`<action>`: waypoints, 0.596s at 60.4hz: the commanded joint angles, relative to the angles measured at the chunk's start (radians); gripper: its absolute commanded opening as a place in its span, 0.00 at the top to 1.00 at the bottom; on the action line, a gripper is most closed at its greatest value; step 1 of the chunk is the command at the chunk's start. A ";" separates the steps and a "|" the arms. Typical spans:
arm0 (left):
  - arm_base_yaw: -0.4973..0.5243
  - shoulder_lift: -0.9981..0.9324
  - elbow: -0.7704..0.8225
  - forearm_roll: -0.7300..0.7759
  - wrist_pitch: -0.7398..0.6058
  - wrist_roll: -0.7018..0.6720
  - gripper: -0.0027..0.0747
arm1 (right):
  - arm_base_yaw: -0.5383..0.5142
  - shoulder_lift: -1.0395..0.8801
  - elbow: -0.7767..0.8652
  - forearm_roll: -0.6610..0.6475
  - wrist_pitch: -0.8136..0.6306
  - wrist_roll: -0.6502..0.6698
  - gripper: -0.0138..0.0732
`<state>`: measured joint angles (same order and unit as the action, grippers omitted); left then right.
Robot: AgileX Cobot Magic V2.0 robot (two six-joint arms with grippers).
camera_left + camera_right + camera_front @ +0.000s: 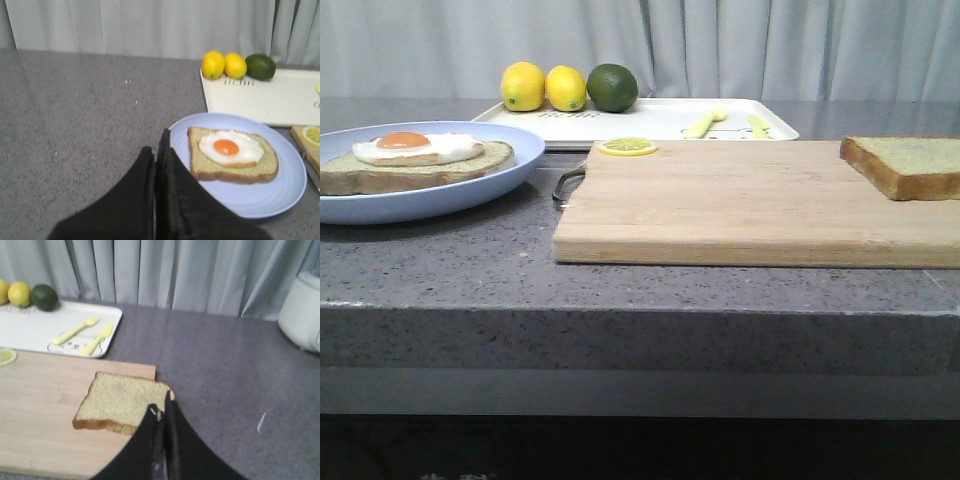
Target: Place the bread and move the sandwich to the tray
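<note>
Both my right gripper [161, 412] and left gripper [159, 150] are pressed closed, empty; bread slice [121, 403] seems light, soft, so I would pinch its crust edge gently.

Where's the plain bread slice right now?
In the front view the bread lies flat on the far right corner of the wooden cutting board, well apart from the lemon slice at the board's back left corner.

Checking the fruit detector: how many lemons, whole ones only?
2, side by side on the tray's far left corner: one lemon outermost, the other lemon between it and the lime. None seem hidden.
</note>
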<state>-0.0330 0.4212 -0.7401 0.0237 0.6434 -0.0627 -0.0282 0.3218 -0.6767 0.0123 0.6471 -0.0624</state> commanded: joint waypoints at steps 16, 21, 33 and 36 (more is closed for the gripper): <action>0.002 0.125 -0.028 -0.014 0.002 -0.006 0.99 | -0.006 0.188 -0.044 -0.012 0.068 -0.001 0.92; 0.002 0.133 -0.028 -0.016 0.006 -0.006 0.99 | -0.006 0.202 -0.044 -0.012 0.074 -0.001 0.92; 0.002 0.137 -0.028 -0.016 0.010 -0.006 0.99 | -0.006 0.212 -0.044 -0.012 0.081 -0.001 0.90; 0.002 0.137 -0.028 -0.016 0.005 -0.006 0.98 | -0.006 0.212 -0.044 -0.012 0.081 -0.001 0.86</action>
<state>-0.0330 0.5461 -0.7401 0.0155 0.7189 -0.0627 -0.0282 0.5192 -0.6880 0.0123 0.7915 -0.0624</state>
